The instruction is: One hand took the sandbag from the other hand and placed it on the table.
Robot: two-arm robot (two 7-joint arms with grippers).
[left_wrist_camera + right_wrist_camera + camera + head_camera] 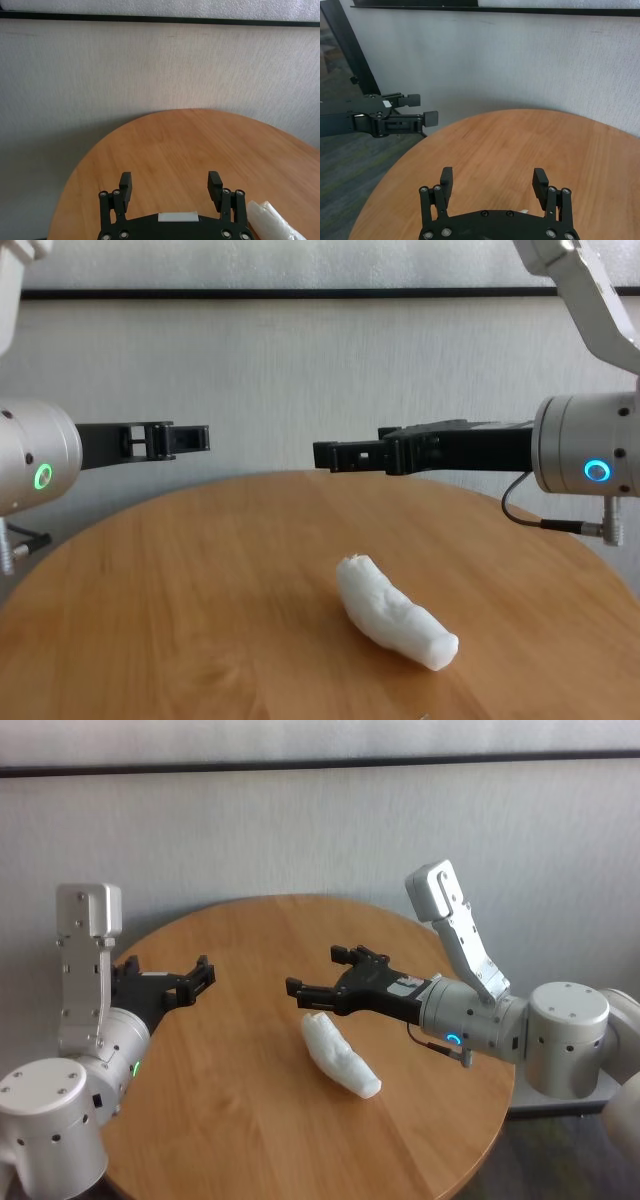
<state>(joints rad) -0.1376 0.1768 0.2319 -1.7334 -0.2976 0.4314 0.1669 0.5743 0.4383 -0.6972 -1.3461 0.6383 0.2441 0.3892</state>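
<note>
The white lumpy sandbag (340, 1055) lies on the round wooden table (250, 1110), right of its middle, touched by neither gripper. It also shows in the chest view (395, 612) and at the edge of the left wrist view (272, 220). My right gripper (318, 972), with the blue ring, is open and empty. It hovers above the bag's far end (325, 455), fingers wide apart (492, 180). My left gripper (205, 975), with the green ring, is open and empty above the table's left side (195, 438) (170, 182).
A grey wall (300, 830) stands close behind the table. The table's round edge (440, 1190) falls off to dark floor at the right front. A black frame (350, 55) stands beyond the table in the right wrist view.
</note>
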